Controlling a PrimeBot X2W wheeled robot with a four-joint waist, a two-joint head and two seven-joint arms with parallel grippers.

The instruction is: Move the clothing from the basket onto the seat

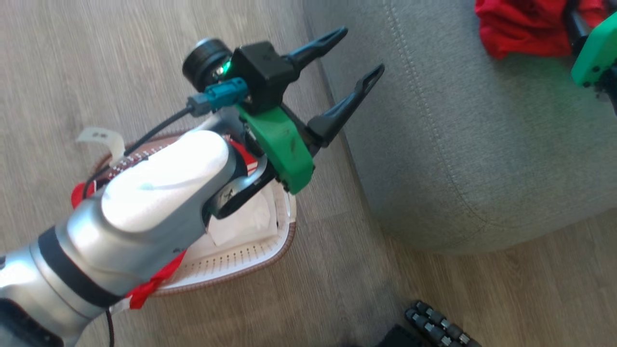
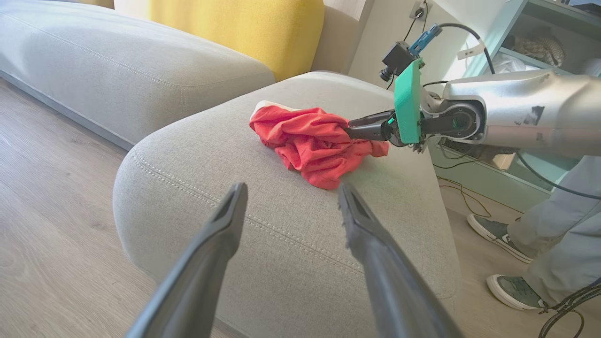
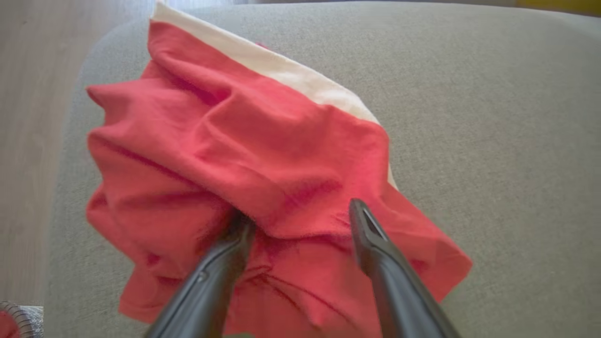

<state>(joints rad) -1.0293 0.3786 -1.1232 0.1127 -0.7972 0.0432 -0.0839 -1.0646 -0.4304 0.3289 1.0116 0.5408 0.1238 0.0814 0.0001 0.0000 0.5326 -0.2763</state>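
pale wood-plank floor [image 1: 96, 72]; basket [image 1: 270, 255] sits on it just beside grey-green seat [image 1: 482, 144], white garment [image 1: 246, 226] inside. red piece [image 3: 235, 141] lies crumpled on seat. right gripper [image 3: 299, 212] jaws parted, tips in its folds, not pinching. left gripper [image 1: 362, 50] wide open, empty. yellow cushion [image 2: 235, 28] behind.

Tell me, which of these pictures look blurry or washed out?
Head view: strong glare whitens the forearm above the basket. Right wrist view: the red garment looks soft, slightly smeared. Left wrist view: the near fingers are blurred; the seat is sharp, sunlit.
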